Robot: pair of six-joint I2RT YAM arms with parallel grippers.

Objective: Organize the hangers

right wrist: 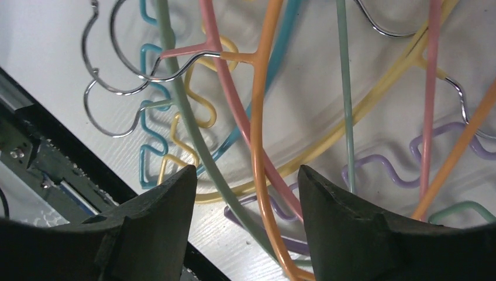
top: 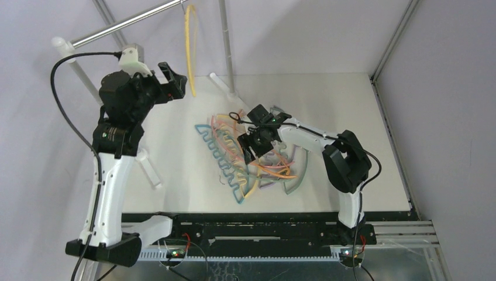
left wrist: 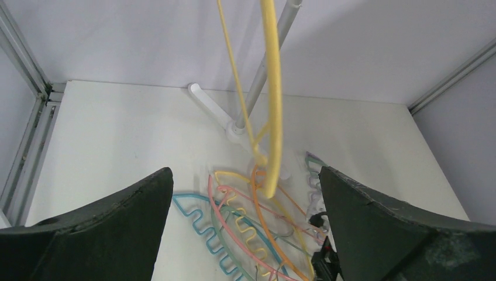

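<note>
A yellow hanger (top: 190, 47) hangs from the silver rail (top: 128, 22); it also shows in the left wrist view (left wrist: 272, 88). My left gripper (top: 178, 82) is open and empty just left of it, apart from it (left wrist: 244, 171). The other hangers (top: 245, 158) lie in a tangled pile on the table: teal wavy (top: 219, 155), orange (top: 275, 171), pink, green, yellow and purple. My right gripper (top: 257, 143) is low over the pile and open (right wrist: 245, 172). The orange hanger's arm (right wrist: 257, 146), a green arm (right wrist: 193, 134) and a pink arm (right wrist: 234, 111) pass between its jaws.
A white post (top: 225, 41) stands behind the pile, its foot (left wrist: 234, 126) on the table. Another white post foot (top: 149, 170) lies left of the pile. Several wire hooks (right wrist: 111, 88) are interlocked. The table's front edge (top: 263, 213) is near the pile.
</note>
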